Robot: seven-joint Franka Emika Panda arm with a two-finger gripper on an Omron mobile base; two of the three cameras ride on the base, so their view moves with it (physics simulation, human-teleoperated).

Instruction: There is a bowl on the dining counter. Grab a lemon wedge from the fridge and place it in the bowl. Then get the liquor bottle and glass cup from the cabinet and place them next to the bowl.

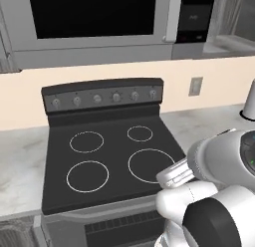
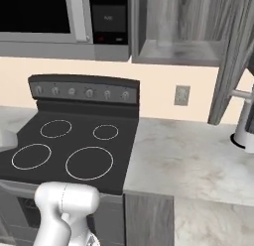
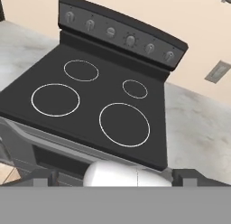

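Claw (image 3: 115, 179) spread wide, nothing held, above front edge of black stove (image 3: 90, 105); grey counter (image 3: 198, 128) beside

Microwave (image 1: 94, 17) top cut off; white cylinder (image 2: 245, 126) cropped.

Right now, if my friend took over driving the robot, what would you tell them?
Gripper: fingers open, holding nothing, aimed at the black stove.
In front of the robot: the stove with four burner rings, a microwave above it, grey counter to the right, a wall outlet, and an open cabinet with a bare shelf.
Bowl, lemon wedge, fridge, liquor bottle and glass cup: none in sight here.
Done: nothing I can confirm.
Left: every step, as far as these views tell.
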